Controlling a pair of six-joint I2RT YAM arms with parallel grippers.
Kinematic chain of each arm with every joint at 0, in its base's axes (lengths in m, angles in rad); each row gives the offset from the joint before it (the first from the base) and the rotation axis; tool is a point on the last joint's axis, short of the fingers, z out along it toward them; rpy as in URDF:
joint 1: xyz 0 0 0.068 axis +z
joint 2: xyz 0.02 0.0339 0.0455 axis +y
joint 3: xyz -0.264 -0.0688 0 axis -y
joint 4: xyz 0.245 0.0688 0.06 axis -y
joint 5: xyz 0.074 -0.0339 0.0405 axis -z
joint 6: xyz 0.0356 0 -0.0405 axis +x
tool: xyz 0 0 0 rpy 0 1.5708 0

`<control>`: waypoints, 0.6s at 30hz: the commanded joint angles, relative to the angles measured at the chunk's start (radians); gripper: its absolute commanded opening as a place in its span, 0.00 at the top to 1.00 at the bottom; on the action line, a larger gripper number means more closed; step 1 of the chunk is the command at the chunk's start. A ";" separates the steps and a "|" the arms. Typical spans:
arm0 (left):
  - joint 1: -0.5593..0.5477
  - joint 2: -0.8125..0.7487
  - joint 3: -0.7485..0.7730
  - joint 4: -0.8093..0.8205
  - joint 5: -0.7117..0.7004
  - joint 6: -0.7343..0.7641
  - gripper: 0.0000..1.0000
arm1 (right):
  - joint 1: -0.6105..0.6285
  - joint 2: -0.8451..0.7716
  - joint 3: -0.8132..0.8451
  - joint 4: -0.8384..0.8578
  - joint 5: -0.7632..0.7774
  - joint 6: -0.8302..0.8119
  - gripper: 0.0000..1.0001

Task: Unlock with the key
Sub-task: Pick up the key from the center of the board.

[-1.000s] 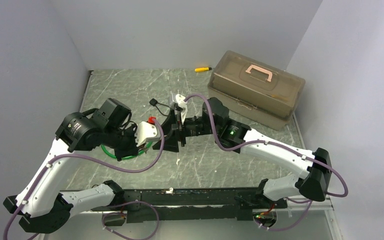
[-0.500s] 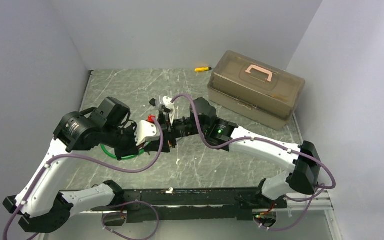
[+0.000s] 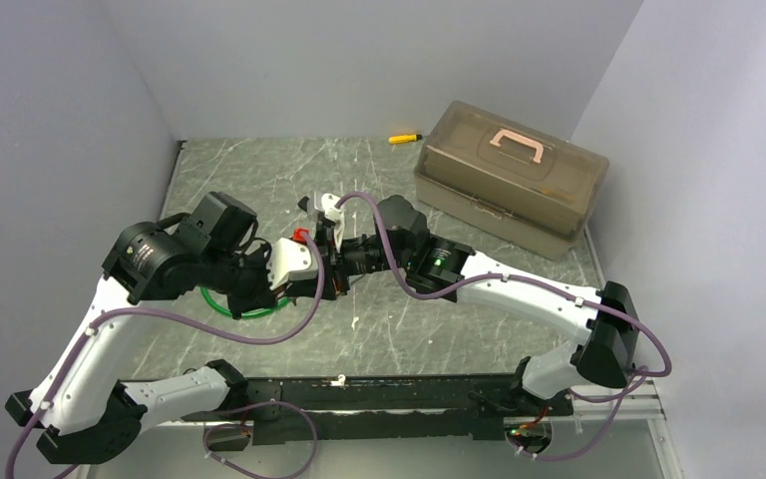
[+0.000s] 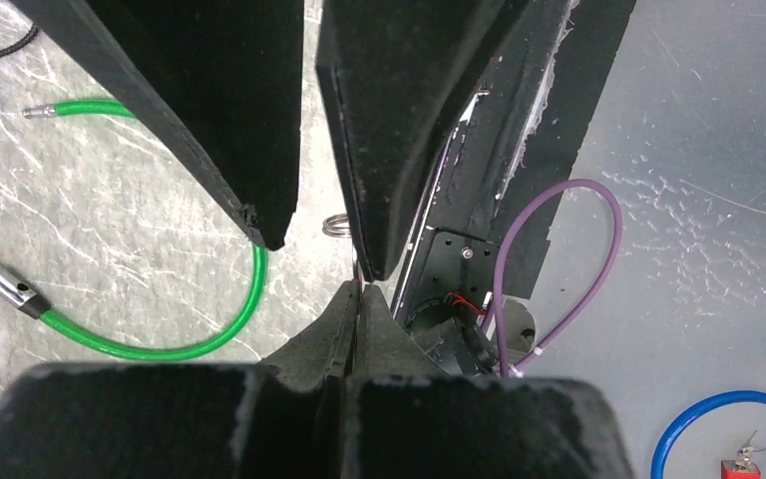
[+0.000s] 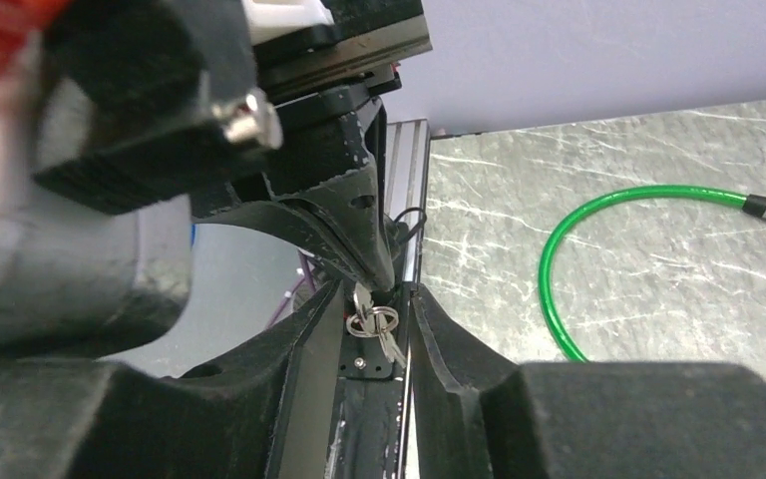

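A grey marbled table (image 3: pixel 259 170) is enclosed by pale walls (image 3: pixel 359 60). The key (image 5: pixel 362 301) is pinched by the closed left gripper (image 4: pixel 356 299), between the parted fingers of the right gripper (image 4: pixel 324 244).

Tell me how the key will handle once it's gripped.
The key looks thin and tiny, so it is probably very light. It dangles on a small ring under the shut left gripper, so it will likely swing. Bare metal may slip in a pinch.

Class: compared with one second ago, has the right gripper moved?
Yes. The right gripper has shifted left, away from the toolbox, toward the left gripper holding the key.
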 commanded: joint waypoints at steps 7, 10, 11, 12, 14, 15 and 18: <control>-0.002 0.012 0.037 0.008 0.027 -0.011 1.00 | 0.012 0.023 0.056 -0.005 0.019 -0.039 0.87; -0.002 0.012 0.042 0.007 0.023 -0.011 1.00 | 0.013 0.019 0.047 0.005 0.014 -0.037 1.00; -0.002 0.013 0.044 0.007 0.021 -0.010 1.00 | 0.012 0.016 0.042 0.007 0.014 -0.038 1.00; -0.003 0.013 0.047 0.009 0.019 -0.012 1.00 | 0.012 0.012 0.038 0.008 0.014 -0.037 1.00; -0.002 0.015 0.059 0.008 0.009 -0.011 1.00 | 0.011 0.008 0.028 0.006 0.011 -0.036 1.00; -0.002 0.014 0.067 0.008 0.002 -0.011 1.00 | 0.011 0.003 0.021 0.007 0.012 -0.034 1.00; -0.001 0.011 0.101 0.010 0.008 -0.002 1.00 | 0.011 -0.015 -0.012 0.023 0.016 -0.017 1.00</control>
